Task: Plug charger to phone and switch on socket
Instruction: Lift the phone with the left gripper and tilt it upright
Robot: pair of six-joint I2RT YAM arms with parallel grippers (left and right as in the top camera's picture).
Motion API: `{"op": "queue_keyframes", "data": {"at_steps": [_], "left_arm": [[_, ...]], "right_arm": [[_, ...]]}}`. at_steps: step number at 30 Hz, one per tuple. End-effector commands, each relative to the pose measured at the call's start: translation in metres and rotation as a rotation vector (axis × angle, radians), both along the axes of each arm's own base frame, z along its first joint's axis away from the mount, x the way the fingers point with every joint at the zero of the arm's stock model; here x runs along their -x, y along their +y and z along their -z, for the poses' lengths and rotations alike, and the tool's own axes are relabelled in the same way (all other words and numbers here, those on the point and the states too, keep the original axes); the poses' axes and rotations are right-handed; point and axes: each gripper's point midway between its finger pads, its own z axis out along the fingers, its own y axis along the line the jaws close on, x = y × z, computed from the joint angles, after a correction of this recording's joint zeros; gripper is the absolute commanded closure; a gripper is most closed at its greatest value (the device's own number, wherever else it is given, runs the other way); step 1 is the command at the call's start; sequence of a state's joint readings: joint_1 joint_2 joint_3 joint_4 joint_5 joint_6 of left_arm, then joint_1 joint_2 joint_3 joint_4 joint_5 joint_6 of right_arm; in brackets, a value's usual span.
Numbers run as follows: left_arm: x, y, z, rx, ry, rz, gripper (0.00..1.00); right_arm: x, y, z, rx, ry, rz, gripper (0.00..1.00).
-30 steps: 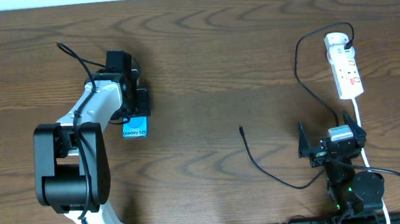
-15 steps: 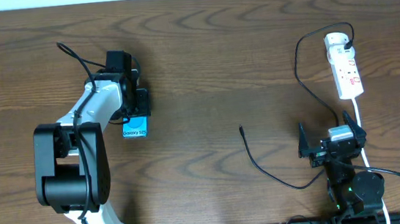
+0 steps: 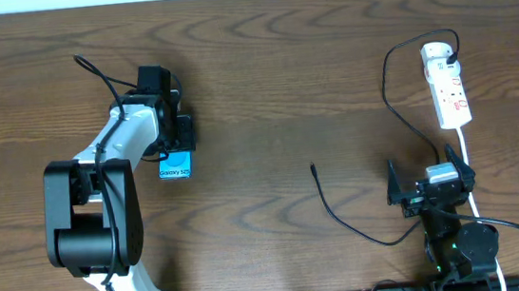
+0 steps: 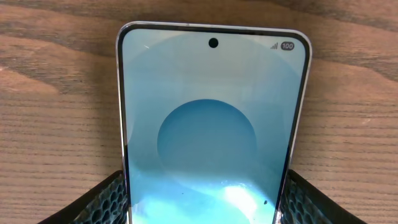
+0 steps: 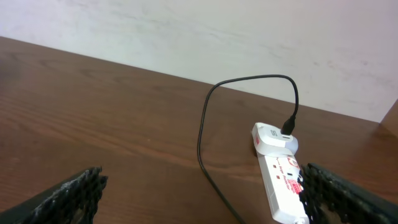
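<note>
The phone [image 3: 175,167] lies flat on the table at the left, cyan screen up, and fills the left wrist view [image 4: 211,124]. My left gripper [image 3: 178,139] sits over its far end, and its fingers [image 4: 106,199] press both long edges of the phone. The socket [image 3: 447,84] lies at the far right, with the charger's black plug [image 3: 452,50] in its far end. The charger cable [image 3: 343,216] loops down past my right arm, and its connector tip [image 3: 312,167] rests free mid-table. My right gripper [image 3: 432,184] is open and empty at the front right, facing the socket [image 5: 283,186].
The socket's thick white cord [image 3: 467,159] runs toward the front edge beside my right arm. The black cable [image 5: 202,137] crosses the table in front of my right gripper. A pale wall stands behind the table's far edge [image 5: 186,78].
</note>
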State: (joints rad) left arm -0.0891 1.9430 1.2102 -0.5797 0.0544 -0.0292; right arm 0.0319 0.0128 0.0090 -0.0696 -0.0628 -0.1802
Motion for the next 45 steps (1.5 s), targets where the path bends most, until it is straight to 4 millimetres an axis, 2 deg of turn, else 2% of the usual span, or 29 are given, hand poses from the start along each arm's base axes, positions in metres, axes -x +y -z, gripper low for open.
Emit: {"op": "queue_keyframes", "data": {"at_steps": [1, 10, 15, 20, 24, 32, 33, 35, 38, 45], "left_arm": [[0.015, -0.002, 0.023, 0.007, 0.077, -0.005, 0.92], [0.007, -0.004, 0.011, 0.018, 0.050, -0.005, 0.93], [-0.002, -0.017, -0.014, 0.098, -0.011, -0.005, 0.93], [-0.008, -0.022, -0.040, 0.138, -0.075, -0.033, 0.93], [-0.010, -0.038, -0.070, 0.236, -0.135, -0.013, 0.92], [-0.010, -0.040, -0.117, 0.350, -0.203, -0.291, 0.92], [-0.007, -0.040, -0.128, 0.390, -0.199, -0.406, 0.92], [-0.001, -0.041, -0.135, 0.427, -0.183, -0.507, 0.93], [0.007, -0.051, -0.148, 0.517, -0.145, -0.573, 0.92], [0.026, -0.101, -0.185, 0.843, 0.027, -0.570, 0.93]], "right_arm": [[0.000, -0.002, 0.001, -0.015, 0.001, 0.009, 0.01], [0.000, -0.002, 0.001, -0.015, 0.001, 0.009, 0.01], [0.000, -0.002, 0.001, -0.015, 0.001, 0.009, 0.01], [0.000, -0.002, 0.001, -0.015, 0.001, 0.009, 0.01], [0.000, -0.002, 0.001, -0.015, 0.001, 0.009, 0.01], [0.000, -0.002, 0.001, -0.015, 0.001, 0.009, 0.01], [0.000, -0.002, 0.001, -0.015, 0.001, 0.009, 0.01], [0.000, -0.002, 0.001, -0.015, 0.001, 0.009, 0.01], [0.000, -0.002, 0.001, -0.014, 0.001, 0.009, 0.01], [0.000, -0.002, 0.001, -0.015, 0.001, 0.009, 0.01]]}}
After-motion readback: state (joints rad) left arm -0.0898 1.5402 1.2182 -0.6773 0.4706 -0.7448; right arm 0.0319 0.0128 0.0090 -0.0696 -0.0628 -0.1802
